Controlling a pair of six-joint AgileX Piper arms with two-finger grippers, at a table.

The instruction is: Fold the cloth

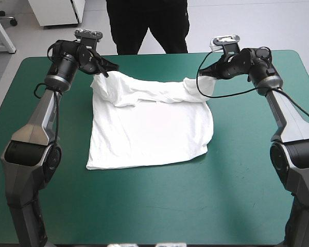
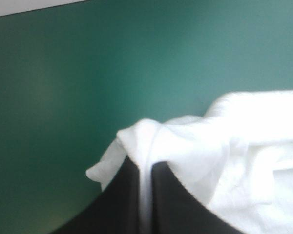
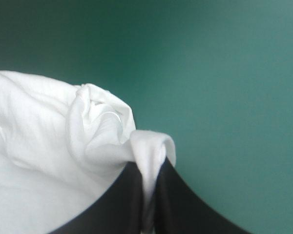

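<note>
**Q:** High view: where is the T-shirt [image 1: 149,128], and what surrounds it?

**A:** It lies at the middle of the bench [image 1: 154,206]. Its near part is spread flat. Its far edge is raised and sags between the two grippers. The left gripper [image 1: 109,67] is clamped on the far-left corner and the right gripper [image 1: 206,73] on the far-right corner. Both grippers are near the far edge of the bench. Bare teal-green cover borders the shirt on the left, on the right and on the near side. The near hem is well apart from the near edge.

**Q:** Left wrist view?

**A:** The black fingers of the left gripper [image 2: 145,165] are all but together, with a fold of white cloth pinched between them. The T-shirt [image 2: 244,146] bunches over the fingertips and extends to one side. Bare cover [image 2: 88,73] lies ahead and to the other side. A bench edge shows far ahead.

**Q:** Right wrist view?

**A:** The right gripper [image 3: 150,166] is likewise clamped on the cloth. A rolled corner droops over its fingertips. The T-shirt [image 3: 39,131] spreads to one side, and bare cover [image 3: 224,73] lies ahead and beside it.
</note>
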